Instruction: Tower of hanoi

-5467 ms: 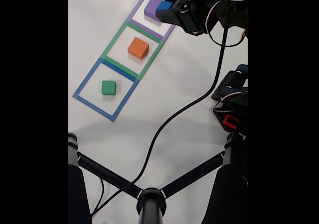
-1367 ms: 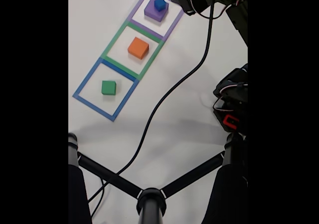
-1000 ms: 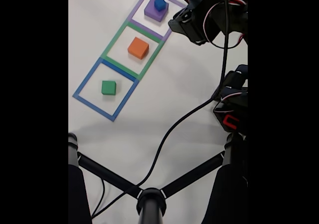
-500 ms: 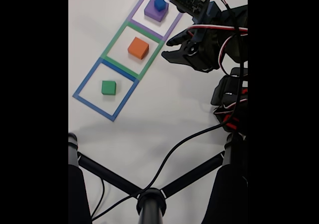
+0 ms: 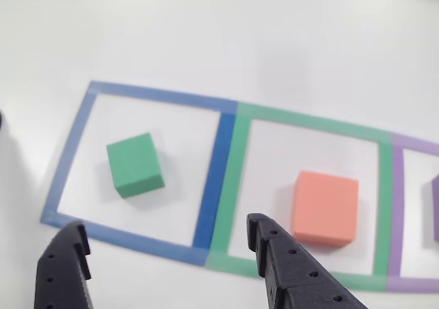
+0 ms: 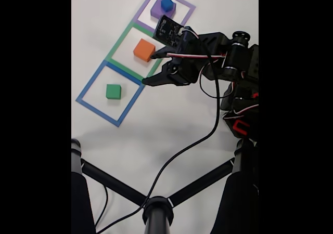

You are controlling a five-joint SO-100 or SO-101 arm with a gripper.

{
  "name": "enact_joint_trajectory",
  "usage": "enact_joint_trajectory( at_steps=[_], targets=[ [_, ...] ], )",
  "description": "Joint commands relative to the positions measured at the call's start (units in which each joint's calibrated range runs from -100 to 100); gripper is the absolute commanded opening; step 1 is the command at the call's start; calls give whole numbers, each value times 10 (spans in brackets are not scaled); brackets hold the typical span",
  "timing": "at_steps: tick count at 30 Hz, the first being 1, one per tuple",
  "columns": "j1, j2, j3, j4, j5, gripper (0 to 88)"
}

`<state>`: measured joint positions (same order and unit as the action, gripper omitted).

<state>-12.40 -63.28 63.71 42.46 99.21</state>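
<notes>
In the fixed view the blue cube (image 6: 166, 4) rests on top of the purple block (image 6: 158, 13) in the purple tape square. The salmon-orange block (image 6: 144, 50) (image 5: 326, 207) lies in the green tape square. Alone in the blue tape square is the green block (image 6: 113, 91) (image 5: 135, 165). My gripper (image 6: 150, 67) (image 5: 164, 225) hangs open and empty above the border between the green and blue squares, just this side of the orange and green blocks. A sliver of the purple block (image 5: 436, 209) shows at the other view's right edge.
Three tape outlines run in a diagonal row: blue (image 6: 91, 80), green (image 6: 118, 41), purple (image 6: 183, 1). A black cable (image 6: 192, 145) loops from the arm across the white table. Black stand legs (image 6: 114, 184) cross the bottom. The arm's base (image 6: 242, 117) sits at the right.
The gripper has let go of the blue cube on the purple block, then swung down and left from beside the purple square to above the green and blue squares' border.
</notes>
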Motion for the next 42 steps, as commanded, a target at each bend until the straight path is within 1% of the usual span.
enact_joint_trajectory(
  at_steps=[1,5,7,15,20,26,30,42],
  targets=[
    [-17,-2,96,-168,8,338],
    [-25,54,188,-357,8,354],
    [-28,95,215,-434,8,357],
    [-33,297,248,-673,8,361],
    [-36,426,237,-800,8,362],
    [-42,575,179,-908,8,362],
    [-44,665,135,-961,8,362],
    [-59,814,43,-1036,8,365]
  ],
)
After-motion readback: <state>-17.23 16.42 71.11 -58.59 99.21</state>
